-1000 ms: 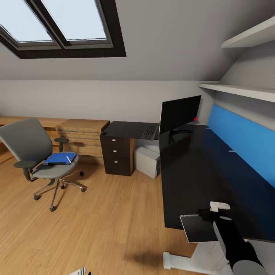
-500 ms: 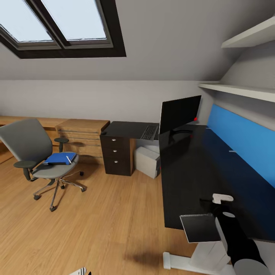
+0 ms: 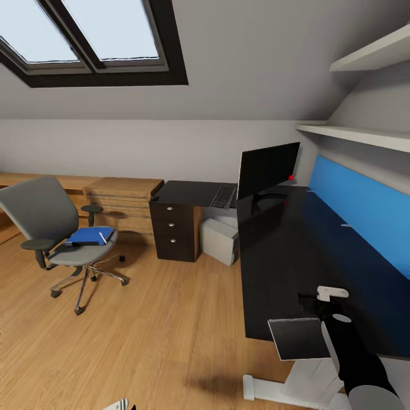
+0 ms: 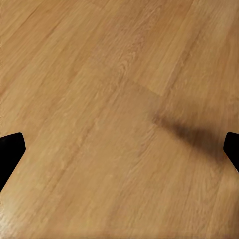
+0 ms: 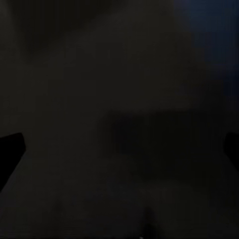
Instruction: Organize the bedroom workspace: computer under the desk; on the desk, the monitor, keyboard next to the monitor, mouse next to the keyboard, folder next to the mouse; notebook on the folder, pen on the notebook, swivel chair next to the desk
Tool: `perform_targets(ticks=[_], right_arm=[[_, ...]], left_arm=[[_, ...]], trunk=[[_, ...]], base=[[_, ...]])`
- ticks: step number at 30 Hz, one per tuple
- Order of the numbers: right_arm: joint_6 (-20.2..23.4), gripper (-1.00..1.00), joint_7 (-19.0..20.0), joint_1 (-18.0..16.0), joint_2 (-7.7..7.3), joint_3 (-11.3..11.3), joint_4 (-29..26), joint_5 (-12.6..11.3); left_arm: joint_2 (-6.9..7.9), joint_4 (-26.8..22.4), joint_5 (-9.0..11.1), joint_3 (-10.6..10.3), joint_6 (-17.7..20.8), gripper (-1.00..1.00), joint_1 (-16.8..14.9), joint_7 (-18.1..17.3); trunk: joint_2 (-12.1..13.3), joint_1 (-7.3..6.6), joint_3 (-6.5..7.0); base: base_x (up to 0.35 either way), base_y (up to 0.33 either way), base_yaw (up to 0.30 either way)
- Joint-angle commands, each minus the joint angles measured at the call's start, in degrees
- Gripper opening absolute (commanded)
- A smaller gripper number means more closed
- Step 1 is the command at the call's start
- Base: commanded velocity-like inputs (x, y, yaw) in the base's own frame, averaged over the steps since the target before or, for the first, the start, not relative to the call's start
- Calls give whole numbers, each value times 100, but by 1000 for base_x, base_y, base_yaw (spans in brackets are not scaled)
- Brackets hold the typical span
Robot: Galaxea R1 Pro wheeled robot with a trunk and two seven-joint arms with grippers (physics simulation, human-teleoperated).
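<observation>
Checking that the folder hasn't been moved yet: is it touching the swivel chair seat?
Touching. The head view shows the folder lying flat on the swivel chair seat, no gap beneath it.

Grey walls meet a sloped ceiling, where a dark-framed skylight (image 3: 85, 40) fills the frame's upper left — pale daylight behind it. Light wood floor (image 3: 148, 336) spreads below; white shelves (image 3: 364, 135) and a blue wall panel (image 3: 359, 196) sit right, a wooden drawer chest (image 3: 122, 202) centre-left.
</observation>
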Motion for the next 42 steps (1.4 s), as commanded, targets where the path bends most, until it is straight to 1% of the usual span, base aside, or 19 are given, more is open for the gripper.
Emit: perform_targets(ticks=[1,14,20,21,26,30,36,39,42], right_arm=[[33,100,13,-3,1,-6,-7,56],[33,100,13,-3,32,-2,19,37],[28,100,13,-3,24,-5,18,-163],[24,100,13,-3,18,-7,18,-256],[18,100,12,-3,-2,-9,18,-471],[17,100,9,-3,-13,-10,18,-567],[12,100,8,-3,-17,-10,18,-611],[9,100,6,-3,-21,-52,18,-618],[8,100,7,-3,-19,-264,18,-622]], left_arm=[[3,8,62,-38,-19,100,-3,-29],[-1,8,61,-42,-19,100,-2,-31],[9,8,61,-36,-19,100,-3,-43],[10,8,61,-35,-19,100,-3,-45],[10,8,61,-35,-19,100,-5,-47],[12,8,56,-34,-19,100,-5,-53],[12,8,53,-34,-19,100,-4,-56],[11,8,53,-34,-19,100,-6,-57],[8,8,53,-34,-19,100,-5,-57]], trunk=[[-4,-1,-6],[-4,-1,-6],[-4,-1,-6],[-4,-1,-6],[-4,-1,-6],[-4,-1,-6],[-4,-1,-6],[-4,-1,-6],[-4,-1,-6]], base=[[-159,0,0],[-292,12,0],[-304,160,0],[-292,200,0],[-287,211,0],[-278,227,0],[-220,219,0],[-75,82,0],[-31,34,0]])
